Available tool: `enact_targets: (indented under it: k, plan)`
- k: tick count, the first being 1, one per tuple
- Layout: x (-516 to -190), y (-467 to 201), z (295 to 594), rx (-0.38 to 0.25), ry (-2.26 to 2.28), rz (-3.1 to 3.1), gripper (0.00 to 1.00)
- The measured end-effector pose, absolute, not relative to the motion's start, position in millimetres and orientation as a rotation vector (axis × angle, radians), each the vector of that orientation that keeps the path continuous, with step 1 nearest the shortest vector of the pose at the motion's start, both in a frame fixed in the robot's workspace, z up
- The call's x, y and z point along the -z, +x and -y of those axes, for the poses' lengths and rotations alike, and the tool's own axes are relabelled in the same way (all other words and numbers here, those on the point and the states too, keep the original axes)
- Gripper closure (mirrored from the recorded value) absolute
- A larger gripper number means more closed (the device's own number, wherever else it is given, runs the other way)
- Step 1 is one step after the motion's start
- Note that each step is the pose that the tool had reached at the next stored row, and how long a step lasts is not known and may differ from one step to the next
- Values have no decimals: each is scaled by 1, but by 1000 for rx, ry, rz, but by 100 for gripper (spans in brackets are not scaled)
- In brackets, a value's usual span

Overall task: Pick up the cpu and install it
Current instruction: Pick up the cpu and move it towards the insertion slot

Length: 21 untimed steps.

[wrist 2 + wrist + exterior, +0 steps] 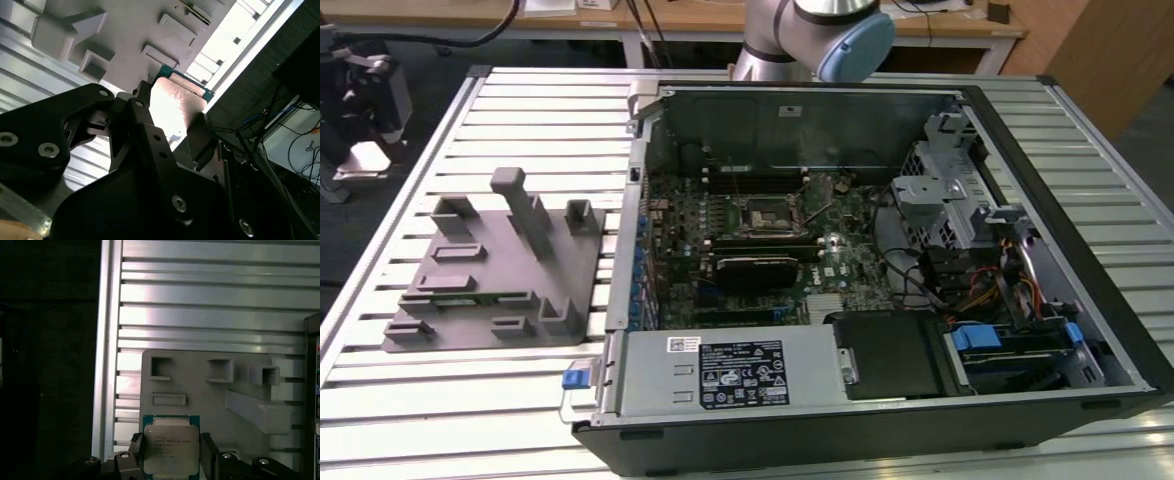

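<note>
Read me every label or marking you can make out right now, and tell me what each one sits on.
Nothing reads clearly enough to quote.
On the cpu: printed lines on its metal top, too small to read.
On the power supply: a black label, dense print, too small to read.
Beside it, a small white sticker: unreadable.
On the case wall: a pale sticker, unreadable.

Ribbed metal surface (400, 400) carries an open computer case (881, 445), laid on its side toward the exterior view's right. Inside it: green motherboard (680, 230) with a black square socket frame (765, 213) near its middle, a silver power supply box (720, 375) along the near edge, a metal drive cage (941, 185) and loose cables (974, 285). Grey plastic tray (480, 285) with upright blocks lies flat just beside the case, on the exterior view's left. Wooden desk (694, 15) stands behind.
</note>
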<state>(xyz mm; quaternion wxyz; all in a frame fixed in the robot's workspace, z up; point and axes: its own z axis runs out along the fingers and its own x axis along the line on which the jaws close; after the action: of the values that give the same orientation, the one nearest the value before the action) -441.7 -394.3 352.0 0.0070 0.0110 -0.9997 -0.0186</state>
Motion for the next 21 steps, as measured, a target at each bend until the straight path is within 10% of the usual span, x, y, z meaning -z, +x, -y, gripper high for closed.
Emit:
enact_targets:
  k: [21]
  plan:
    - [-387,-441,392,58,34,3127,46]
